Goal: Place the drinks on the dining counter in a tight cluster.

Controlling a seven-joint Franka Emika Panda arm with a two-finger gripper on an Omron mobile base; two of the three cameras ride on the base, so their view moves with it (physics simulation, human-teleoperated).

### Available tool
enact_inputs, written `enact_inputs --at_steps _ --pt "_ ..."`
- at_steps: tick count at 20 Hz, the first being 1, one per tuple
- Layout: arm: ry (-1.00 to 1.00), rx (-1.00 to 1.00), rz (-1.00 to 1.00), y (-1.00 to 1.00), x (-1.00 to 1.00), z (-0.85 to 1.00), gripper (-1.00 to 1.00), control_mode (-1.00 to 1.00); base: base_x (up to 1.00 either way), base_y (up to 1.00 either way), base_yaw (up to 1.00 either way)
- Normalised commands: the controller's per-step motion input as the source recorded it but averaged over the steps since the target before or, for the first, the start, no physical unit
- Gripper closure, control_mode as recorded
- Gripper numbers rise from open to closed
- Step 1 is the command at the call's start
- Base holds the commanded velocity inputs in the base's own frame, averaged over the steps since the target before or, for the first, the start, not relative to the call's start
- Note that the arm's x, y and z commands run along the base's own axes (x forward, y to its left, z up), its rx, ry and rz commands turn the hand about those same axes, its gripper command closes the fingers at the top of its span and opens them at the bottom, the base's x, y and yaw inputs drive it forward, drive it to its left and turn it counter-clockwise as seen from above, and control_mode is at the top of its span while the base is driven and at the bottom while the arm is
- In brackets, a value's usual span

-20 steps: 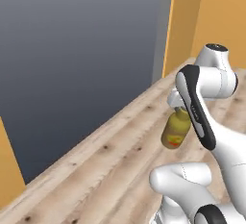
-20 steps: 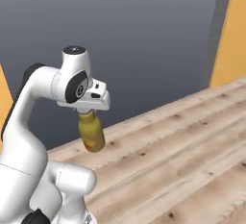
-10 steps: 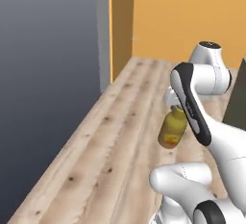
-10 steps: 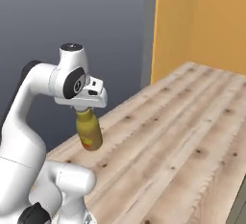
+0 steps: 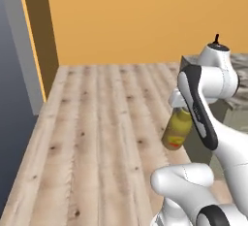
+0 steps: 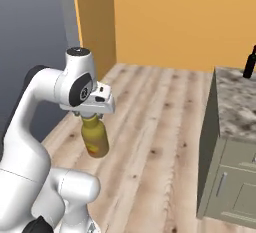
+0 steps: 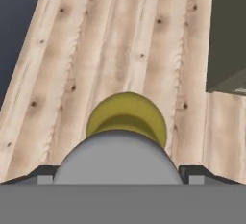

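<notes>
The whole view has swung right, so the base has turned: the bench (image 6: 235, 102) now shows at far right. The tool (image 6: 92, 117) apparently grips the juice bottle (image 6: 95, 138) hanging above the floor (image 5: 97, 137), with delivery pending.

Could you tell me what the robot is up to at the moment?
The arm is carrying the yellow juice bottle, which hangs from the gripper by its neck, lifted well above the wooden floor. The marble-topped counter lies ahead to the right, with the black wine bottle standing on it. The juice bottle has not yet reached the counter, so the clustering is unfinished.
</notes>
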Motion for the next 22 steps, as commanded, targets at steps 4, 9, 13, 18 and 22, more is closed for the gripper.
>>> enact_inputs --at_steps 4,9,13,18,22 --pt "0.00 0.00 0.00 0.00 0.00 0.00 1.00 1.00 1.00 0.79 -0.40" --pt "0.00 0.00 0.00 0.00 0.00 0.00 1.00 1.00 1.00 0.74 -0.41" --pt "0.00 0.00 0.00 0.00 0.00 0.00 1.00 1.00 1.00 0.50 -0.54" --pt "0.00 0.00 0.00 0.00 0.00 0.00 1.00 1.00 1.00 0.49 -0.67" --pt "0.00 0.00 0.00 0.00 0.00 0.00 1.00 1.00 1.00 0.51 -0.62"
